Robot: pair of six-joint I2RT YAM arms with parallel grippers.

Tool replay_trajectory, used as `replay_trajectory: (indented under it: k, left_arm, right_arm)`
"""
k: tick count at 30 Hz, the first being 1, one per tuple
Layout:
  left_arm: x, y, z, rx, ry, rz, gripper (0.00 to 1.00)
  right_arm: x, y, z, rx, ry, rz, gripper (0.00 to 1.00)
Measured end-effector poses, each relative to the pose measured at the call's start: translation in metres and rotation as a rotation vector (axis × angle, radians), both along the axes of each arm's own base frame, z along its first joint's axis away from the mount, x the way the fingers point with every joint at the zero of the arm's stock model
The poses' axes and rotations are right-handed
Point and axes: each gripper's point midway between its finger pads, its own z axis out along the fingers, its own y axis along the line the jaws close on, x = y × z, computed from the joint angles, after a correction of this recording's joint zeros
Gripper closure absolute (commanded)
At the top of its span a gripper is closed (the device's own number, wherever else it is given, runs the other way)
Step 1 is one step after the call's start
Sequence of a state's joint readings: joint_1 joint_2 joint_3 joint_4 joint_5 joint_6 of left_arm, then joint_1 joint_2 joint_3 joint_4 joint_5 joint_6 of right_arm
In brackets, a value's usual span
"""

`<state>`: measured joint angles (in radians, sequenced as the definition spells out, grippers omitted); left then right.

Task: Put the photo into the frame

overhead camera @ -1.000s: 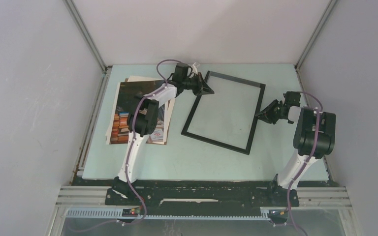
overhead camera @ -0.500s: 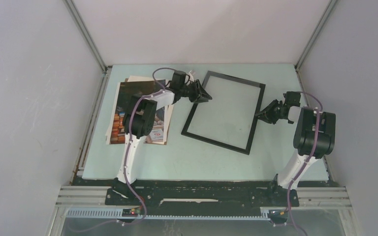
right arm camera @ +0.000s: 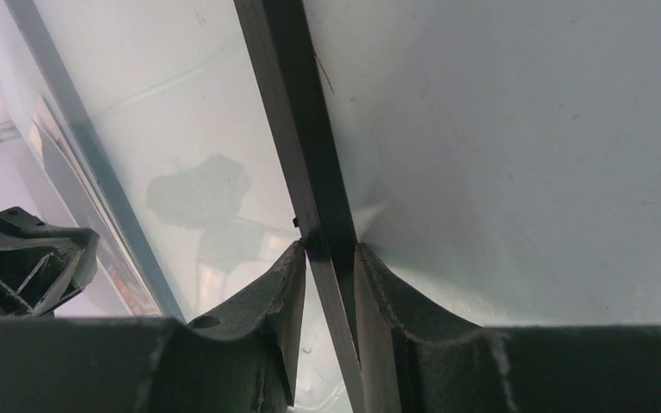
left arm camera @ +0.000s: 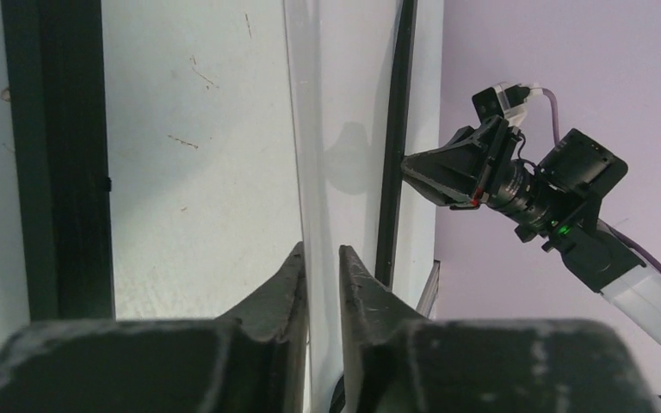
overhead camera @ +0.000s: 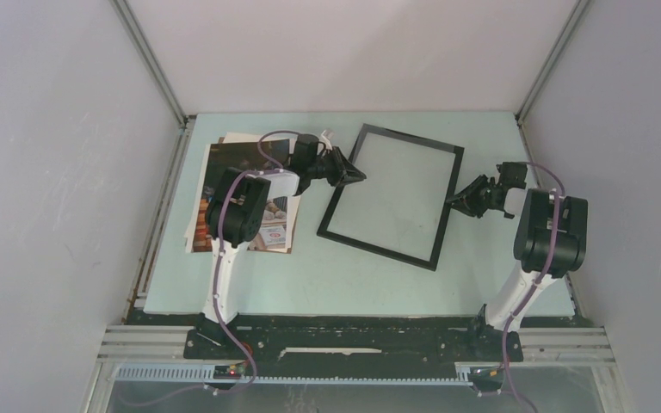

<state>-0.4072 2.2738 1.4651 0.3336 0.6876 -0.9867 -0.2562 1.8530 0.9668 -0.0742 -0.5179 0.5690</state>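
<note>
Worked on a pale green tabletop boxed in by plain grey walls. Judged the step in hand as readying the frame ahead of loading. Found it lying flat between the two tools, skewed to the table edges. Saw its black rail on the right arm's side between the fingers of the right gripper, only part open around it. Found the left gripper at the opposite rail, jaws narrow, with a thin edge running into the gap. Could not tell whether clamped on that edge or only straddling it.

Saw the photo well behind the left gripper, partly under that arm's forearm, flat on a pale sheet, touched by neither tool. Not yet put in.

Judged the next move to call for freeing one tool from the frame and reaching back to the photo. Would need lifting by a free edge without creasing the glossy print, then squaring to the opening.

Counted one frame, one photo, two grippers, and at least one pale sheet under the photo. Could not separate any further layers.
</note>
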Motion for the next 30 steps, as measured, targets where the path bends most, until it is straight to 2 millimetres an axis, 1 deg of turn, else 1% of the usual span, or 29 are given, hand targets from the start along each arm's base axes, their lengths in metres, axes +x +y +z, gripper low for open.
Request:
replay_trajectory:
  k: [2,3,7,11,16,19,21,24,28,30]
  left_arm:
    - [0.0,0.0,0.001,-0.003,0.002,0.002,0.99]
    - [0.0,0.0,0.0,-0.002,0.007,0.004,1.0]
    - [-0.004,0.002,-0.005,0.017,0.028,-0.004,1.0]
    - [-0.016,0.004,-0.015,0.061,0.069,-0.055,1.0]
    - [-0.024,0.006,-0.015,0.062,0.077,-0.101,1.0]
    - [-0.025,0.007,-0.013,0.058,0.07,-0.109,1.0]
    - [-0.025,0.007,-0.008,0.053,0.043,-0.116,1.0]
    - [-0.027,0.009,0.009,0.048,-0.038,-0.128,1.0]
    - [-0.024,0.009,0.044,0.035,-0.158,-0.139,1.0]
    - [-0.022,0.009,0.057,0.027,-0.198,-0.139,1.0]
  right_arm:
    - [0.0,-0.001,0.0,0.01,-0.006,-0.007,0.62]
    - [0.0,-0.001,0.0,0.012,-0.008,-0.009,0.62]
    - [0.0,-0.001,0.001,0.013,-0.016,-0.016,0.61]
    - [0.001,-0.003,0.001,0.018,-0.018,-0.022,0.61]
    - [0.001,-0.003,0.001,0.02,-0.017,-0.026,0.61]
    - [0.001,-0.004,0.001,0.026,-0.017,-0.033,0.61]
    - [0.0,-0.004,0.001,0.031,-0.019,-0.038,0.61]
    - [0.0,-0.005,0.001,0.039,-0.022,-0.045,0.61]
    - [-0.002,-0.008,0.001,0.05,-0.036,-0.065,0.61]
    - [-0.003,-0.011,0.001,0.051,-0.04,-0.075,0.6]
